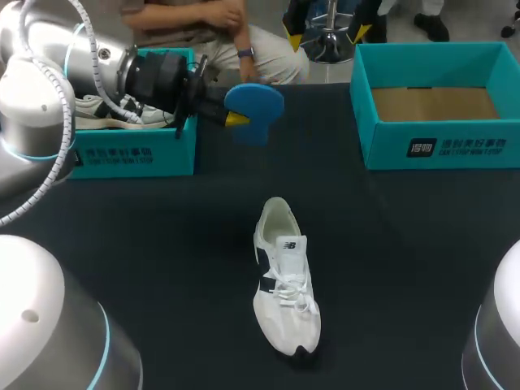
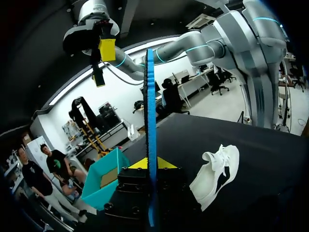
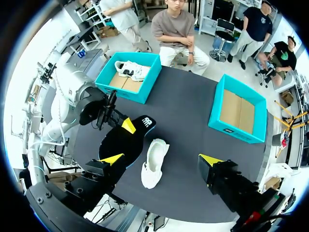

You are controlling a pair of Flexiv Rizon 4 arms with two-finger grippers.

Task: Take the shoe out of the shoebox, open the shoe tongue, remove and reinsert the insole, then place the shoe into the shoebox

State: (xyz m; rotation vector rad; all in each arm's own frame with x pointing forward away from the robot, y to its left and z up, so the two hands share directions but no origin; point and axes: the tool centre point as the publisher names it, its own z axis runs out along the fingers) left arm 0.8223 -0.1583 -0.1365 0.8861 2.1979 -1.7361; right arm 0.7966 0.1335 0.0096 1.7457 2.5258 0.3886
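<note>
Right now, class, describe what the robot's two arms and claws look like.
The left arm and right arm have rounded silver-grey shells with light-blue rings at the joints. A white coiled cable runs along the left arm. The left claw and right claw are black with yellow-tipped fingers.

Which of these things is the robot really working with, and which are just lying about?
In the job: shoe on the table; blue insole, held in the left jaws; empty box.
Lying about: other box, with a second shoe in it.
</note>
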